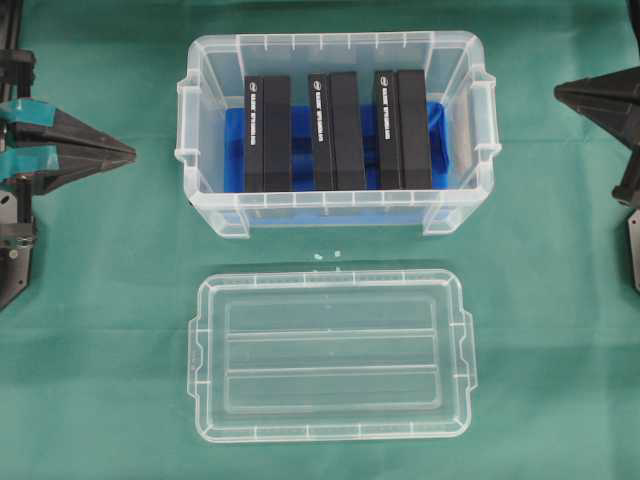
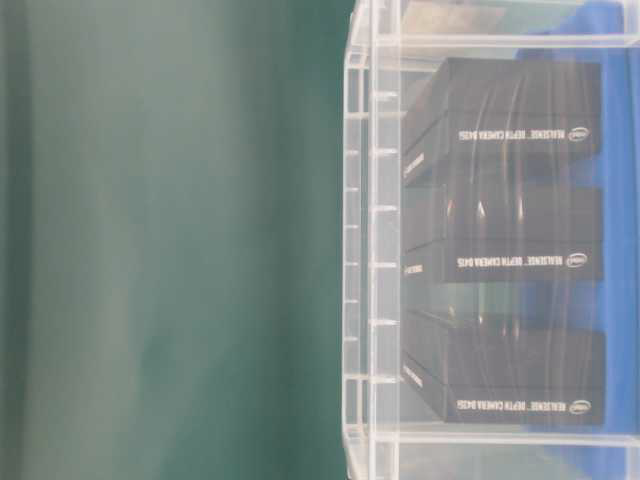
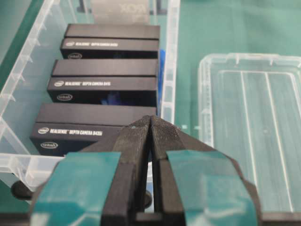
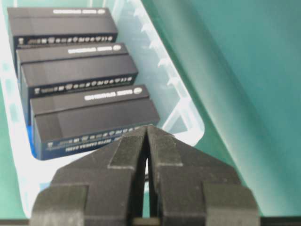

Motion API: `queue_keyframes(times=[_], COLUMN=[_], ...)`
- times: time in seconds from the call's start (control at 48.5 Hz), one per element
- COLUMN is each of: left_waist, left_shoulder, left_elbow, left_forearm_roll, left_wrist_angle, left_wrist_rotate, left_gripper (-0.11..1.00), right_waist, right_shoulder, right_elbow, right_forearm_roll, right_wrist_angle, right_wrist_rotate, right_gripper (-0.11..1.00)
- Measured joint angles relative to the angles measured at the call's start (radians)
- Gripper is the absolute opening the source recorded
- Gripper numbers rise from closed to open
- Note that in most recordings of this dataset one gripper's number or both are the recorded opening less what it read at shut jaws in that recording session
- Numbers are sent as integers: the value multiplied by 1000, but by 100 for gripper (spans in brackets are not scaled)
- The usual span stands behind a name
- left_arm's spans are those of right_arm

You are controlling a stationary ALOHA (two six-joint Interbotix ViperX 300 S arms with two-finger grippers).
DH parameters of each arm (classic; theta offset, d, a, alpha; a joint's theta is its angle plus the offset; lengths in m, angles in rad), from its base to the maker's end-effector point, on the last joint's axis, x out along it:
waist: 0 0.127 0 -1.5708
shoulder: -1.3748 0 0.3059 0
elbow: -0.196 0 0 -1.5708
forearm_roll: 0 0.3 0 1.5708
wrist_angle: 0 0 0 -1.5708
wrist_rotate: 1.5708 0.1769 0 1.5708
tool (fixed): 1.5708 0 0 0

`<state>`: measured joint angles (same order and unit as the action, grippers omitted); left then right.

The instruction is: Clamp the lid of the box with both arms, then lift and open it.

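lid (image 1: 330, 355) lies flat on the green cloth (image 1: 100, 330), rim up, just near of the box (image 1: 330, 130) and apart from it, so the tub stands open; judged from that, the lifting and opening looks done and the panel has been parked where it blocks nothing. inside the box, black cases (image 1: 338, 130) stand on edge in a row over a blue base (image 1: 232, 150), visible from above and through the clear wall in the table-level view.

both arms sit well back from the work. left gripper (image 1: 128, 152), the one with teal tape, hangs at the far left edge of the overhead view, its wedge tip pointing right toward the box's left handle without touching it. right gripper (image 1: 560, 92) shows only partly at the far right edge, tip pointing left. each wrist view shows the jaws pressed together with only a thin seam between them and nothing held. this reads as a rest pose, clear of both lid and box.
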<state>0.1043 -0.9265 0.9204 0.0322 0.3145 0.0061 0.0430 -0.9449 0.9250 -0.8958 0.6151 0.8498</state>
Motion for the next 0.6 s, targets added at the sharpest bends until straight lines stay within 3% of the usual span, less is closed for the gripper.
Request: queue_keyframes(times=[0.597], left_waist=[2], left_shoulder=[-8], left_elbow=[15], left_forearm_roll=[0], left_wrist_angle=[-17], left_wrist_rotate=[0], left_gripper=[2], right_waist=[0], right_shoulder=[-11], right_elbow=[18], right_forearm_roll=[2], right_wrist_angle=[-23], right_wrist_rotate=[0], right_gripper=[1])
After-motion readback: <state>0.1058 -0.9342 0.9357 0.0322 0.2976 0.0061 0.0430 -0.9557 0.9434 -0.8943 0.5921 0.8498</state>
